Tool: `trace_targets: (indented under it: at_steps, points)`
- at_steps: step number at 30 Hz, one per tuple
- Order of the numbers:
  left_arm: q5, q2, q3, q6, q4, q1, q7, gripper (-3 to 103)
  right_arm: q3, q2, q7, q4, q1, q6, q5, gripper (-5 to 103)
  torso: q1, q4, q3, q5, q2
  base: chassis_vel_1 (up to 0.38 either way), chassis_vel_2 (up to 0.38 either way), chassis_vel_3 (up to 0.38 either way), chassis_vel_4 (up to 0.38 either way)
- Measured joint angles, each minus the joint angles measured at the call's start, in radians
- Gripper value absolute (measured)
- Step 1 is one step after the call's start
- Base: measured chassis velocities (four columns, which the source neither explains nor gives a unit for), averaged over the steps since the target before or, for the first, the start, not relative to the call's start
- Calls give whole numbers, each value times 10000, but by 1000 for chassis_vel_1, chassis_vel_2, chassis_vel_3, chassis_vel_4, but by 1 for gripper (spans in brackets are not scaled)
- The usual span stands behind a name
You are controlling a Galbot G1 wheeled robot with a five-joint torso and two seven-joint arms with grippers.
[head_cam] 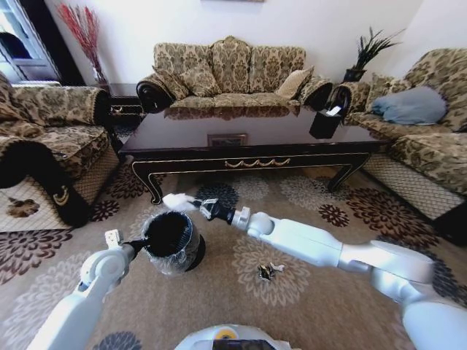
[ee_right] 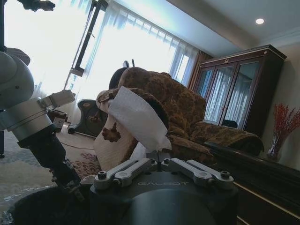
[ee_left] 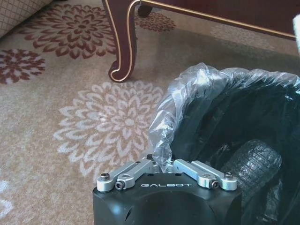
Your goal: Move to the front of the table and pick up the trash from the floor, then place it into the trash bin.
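The trash bin (head_cam: 171, 240), black with a crinkly clear liner, stands on the carpet in front of the dark table (head_cam: 248, 157). My left gripper (head_cam: 139, 244) is shut on the bin's near rim; in the left wrist view its fingers (ee_left: 161, 164) pinch the liner edge of the trash bin (ee_left: 243, 140). My right gripper (head_cam: 198, 207) is shut on a white paper scrap of trash (head_cam: 177, 201), held just past the bin's far rim on the table side. The right wrist view shows this paper (ee_right: 138, 117) sticking up from the right gripper (ee_right: 157, 157). More trash (head_cam: 268, 271) lies on the carpet to the right of the bin.
Patterned sofas surround the table: one behind (head_cam: 230, 73), an armchair at left (head_cam: 44, 153), another at right with a blue cushion (head_cam: 408, 106). A black tissue box (head_cam: 326, 120) stands on the table. A curved table leg (ee_left: 123, 42) is near the bin.
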Motion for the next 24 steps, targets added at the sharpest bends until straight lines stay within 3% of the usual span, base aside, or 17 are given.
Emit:
trace_targets:
  at_steps: [15, 18, 21, 24]
  points:
    - [-8, 28, -186, 0, -144, 46, 0, 2, -776, 508, 171, -328, -126, 106, -464, -2, 0, 4, -1, 1, 0, 0, 0, 0, 0]
    - [-15, 35, -219, 0, -187, 67, 0, 2, -815, 506, 254, -399, -148, 106, -518, 12, 0, 3, -1, 1, 0, 0, 0, 0, 0]
    - [-17, 33, -222, 0, -199, 74, 0, 2, -815, 478, 256, -410, -171, 106, -557, 16, 0, 3, -1, 1, 0, 0, 0, 0, 0]
    - [-15, 29, -245, 0, -198, 78, 0, 2, -817, 291, 257, -357, -244, 110, -607, 33, 0, 4, -1, 1, 0, 0, 0, 0, 0]
